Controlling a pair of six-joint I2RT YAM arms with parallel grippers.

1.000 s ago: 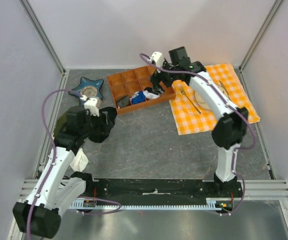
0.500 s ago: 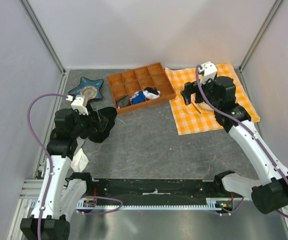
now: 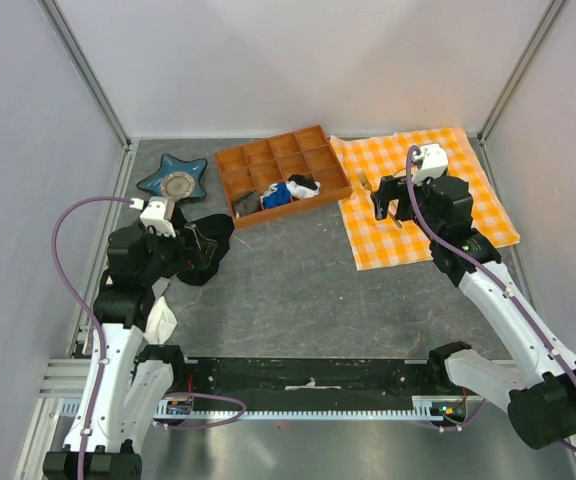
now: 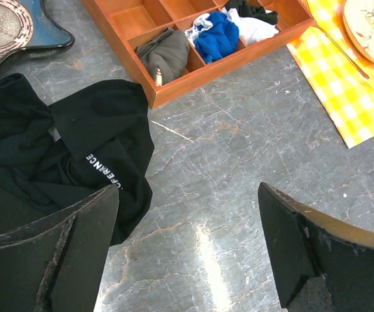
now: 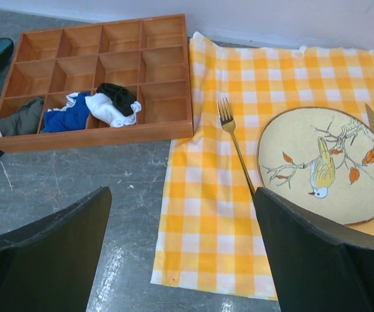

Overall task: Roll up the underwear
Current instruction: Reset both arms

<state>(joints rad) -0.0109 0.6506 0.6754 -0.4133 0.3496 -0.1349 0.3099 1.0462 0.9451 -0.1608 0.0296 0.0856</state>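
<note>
Left gripper: jaws wide, empty, drawn back slightly over the black clothes. Right gripper: jaws wide, empty, withdrawn from the tray to above the checked cloth. Underwear: unmoved, in the tray's near row.

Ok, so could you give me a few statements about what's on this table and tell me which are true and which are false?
1. The white underwear lies in the wooden tray. True.
2. The fork rests on the plate. False: it lies on the checked cloth, beside the plate.
3. The left gripper and right gripper are both open and empty. True.
4. The black clothing heap is in the tray. False: it lies on the table, next to the tray.
</note>
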